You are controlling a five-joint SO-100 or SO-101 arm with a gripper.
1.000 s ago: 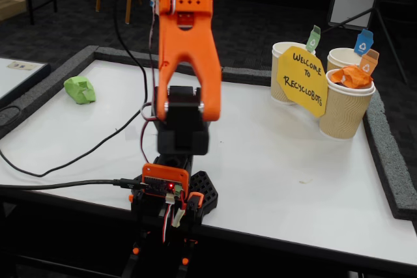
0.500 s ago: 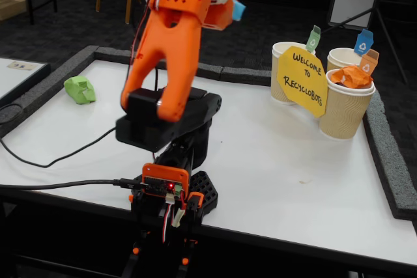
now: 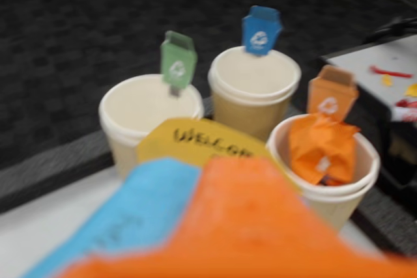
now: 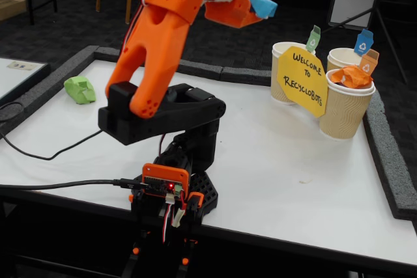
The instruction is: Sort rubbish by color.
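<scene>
We count one piece sorted, one in transit and one untouched. The orange wad sits inside the cup with the orange tag, and the wrist view shows it filling that cup's mouth.

The light blue wad is up in the air, clamped in the tool high above the worktop and some way to the left of the cups in the fixed view. In the wrist view the same wad lies blurred at the bottom edge beside the tool's orange finger. The jaws are closed down on it, so we judge the grip firm enough to carry.

The cup with the blue tag and the cup with the green tag both look empty from the wrist view. A yellow welcome sign leans in front of the cups.

The lime green wad lies on the far left of the worktop, well apart from the cups.

So we judge roughly a third done: the blue piece needs dropping into the blue-tagged cup, then the green piece needs fetching.
</scene>
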